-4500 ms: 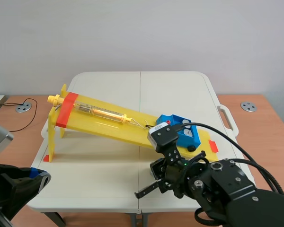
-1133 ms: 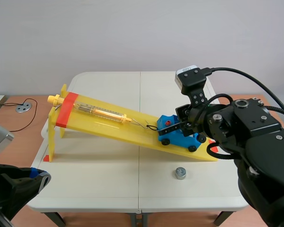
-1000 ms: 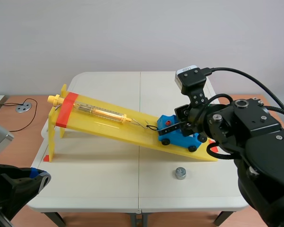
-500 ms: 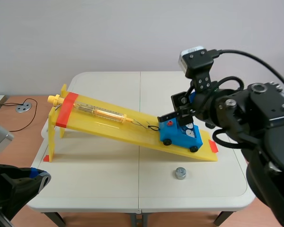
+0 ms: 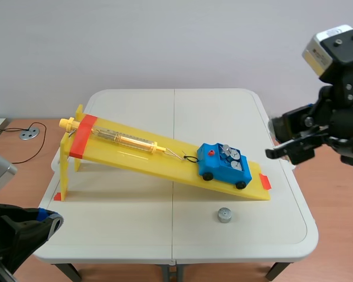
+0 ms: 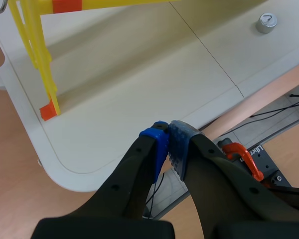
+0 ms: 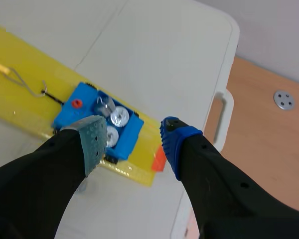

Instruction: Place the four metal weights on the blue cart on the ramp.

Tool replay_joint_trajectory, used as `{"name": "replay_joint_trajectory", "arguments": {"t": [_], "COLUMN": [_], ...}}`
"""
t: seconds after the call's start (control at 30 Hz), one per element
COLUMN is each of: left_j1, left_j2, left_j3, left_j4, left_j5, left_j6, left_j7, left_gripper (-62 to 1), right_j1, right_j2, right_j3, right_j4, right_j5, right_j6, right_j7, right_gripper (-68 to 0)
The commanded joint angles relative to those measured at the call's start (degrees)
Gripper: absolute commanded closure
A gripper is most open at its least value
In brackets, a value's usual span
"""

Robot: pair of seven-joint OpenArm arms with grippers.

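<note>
The right tool (image 5: pixel 277 140), down at the blue cart (image 5: pixel 222 167) a second ago, has lifted off and drawn back well to the cart's right, its fingers apart. The metal weights (image 5: pixel 230 154) on the cart now show uncovered.

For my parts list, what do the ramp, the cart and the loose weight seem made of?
Ramp: likely plastic, a glossy yellow sheet catching reflections. Cart: probably moulded plastic, even blue, with black wheels. Weight: looks like metal, silvery grey with a brighter top face.
</note>
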Motion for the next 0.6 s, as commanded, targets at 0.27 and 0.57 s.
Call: {"name": "replay_joint_trajectory", "arguments": {"t": [0.27, 0.57], "left_j1": [-1.1, -1.1], "left_j2": [0.3, 0.3], "left_j3": [-1.0, -1.0], "left_j4": [2.8, 2.8], "left_j5": [-4.2, -4.2], "left_j6": [-0.1, -0.1], "left_j7": [-4.7, -4.7], "left_gripper": [-2.9, -2.9], "right_j1": [-5.4, -4.5], "right_j2": [5.6, 1.3], "right_j3": [5.3, -1.0], "right_j4": [3.3, -7.6], "right_j5": [5.1, -0.2], "right_j6": [3.4, 3.4], "right_j7": [5.1, 13.7], "right_gripper": [-26.2, -26.2]}}
